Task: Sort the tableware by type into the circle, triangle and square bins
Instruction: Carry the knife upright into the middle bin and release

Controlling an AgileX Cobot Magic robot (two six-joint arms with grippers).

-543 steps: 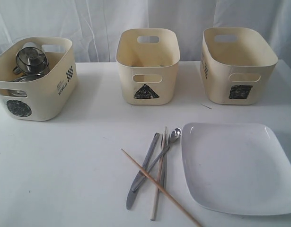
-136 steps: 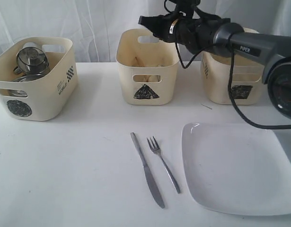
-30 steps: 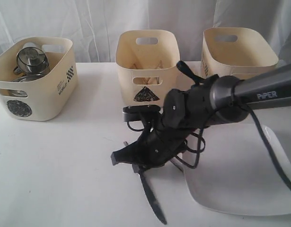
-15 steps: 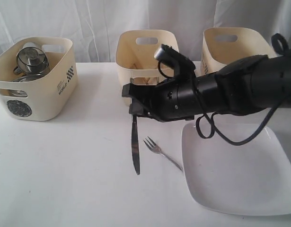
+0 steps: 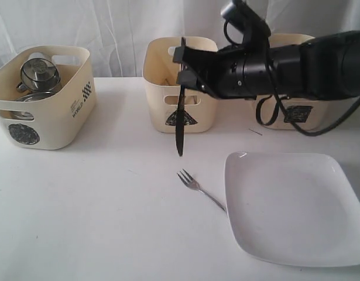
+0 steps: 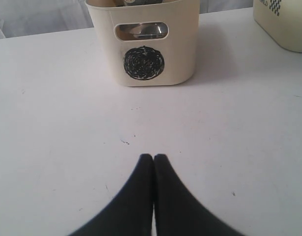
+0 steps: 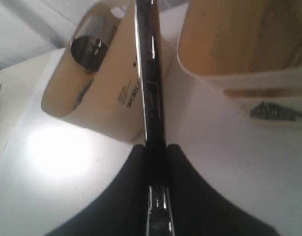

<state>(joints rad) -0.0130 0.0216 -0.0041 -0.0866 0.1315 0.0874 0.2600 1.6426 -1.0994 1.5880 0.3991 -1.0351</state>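
Before the triangle bin (image 5: 156, 108), right fingers (image 7: 192, 196) clamp the knife (image 5: 180, 126), now lifted higher; left fingers (image 6: 136, 196) pressed together.

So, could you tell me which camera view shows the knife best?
The exterior view: the whole knife hangs blade-down from the right gripper. The right wrist view shows only a foreshortened strip; the left wrist view misses it.

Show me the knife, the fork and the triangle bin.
Knife (image 5: 180, 132), exterior view, mid blade.
Fork (image 5: 202, 191), exterior view, middle of handle.
Triangle bin (image 5: 156, 111), exterior view, front wall left of the mark.
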